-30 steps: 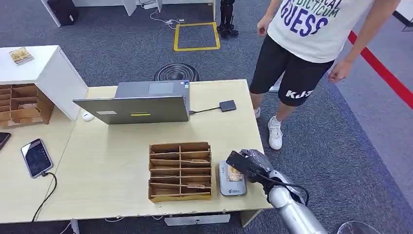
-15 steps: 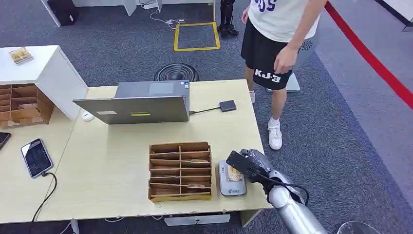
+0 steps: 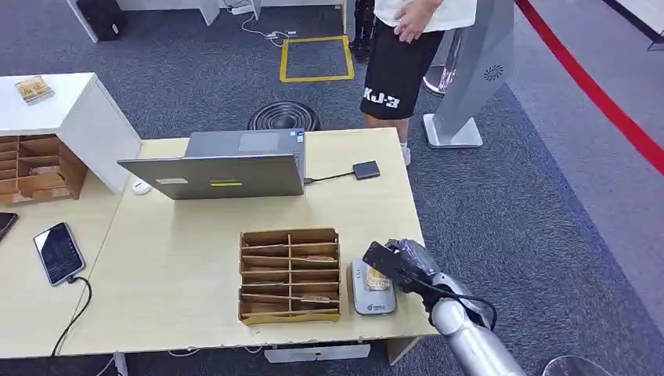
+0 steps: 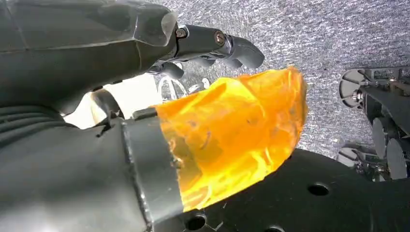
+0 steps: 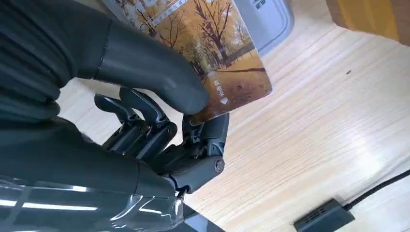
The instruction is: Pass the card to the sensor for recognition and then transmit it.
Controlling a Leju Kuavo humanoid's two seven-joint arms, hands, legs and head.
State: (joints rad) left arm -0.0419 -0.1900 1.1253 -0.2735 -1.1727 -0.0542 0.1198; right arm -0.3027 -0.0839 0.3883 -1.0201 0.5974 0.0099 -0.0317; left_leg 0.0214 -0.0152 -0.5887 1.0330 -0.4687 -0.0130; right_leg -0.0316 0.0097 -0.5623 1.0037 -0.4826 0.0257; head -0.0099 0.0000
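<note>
A card printed with autumn trees is pinched in the dark right hand over the grey rectangular card sensor.

The card is held between the thick thumb and the darker fingers, partly covering the sensor, which lies on the pale wooden table near its front right corner, just beside the brown cardboard divided box. Farther back, an open grey laptop is wired to a small dark box. A person in black shorts is seen beyond the table. The left hand is seen with an orange translucent piece before it; nothing is gripped in it.
</note>
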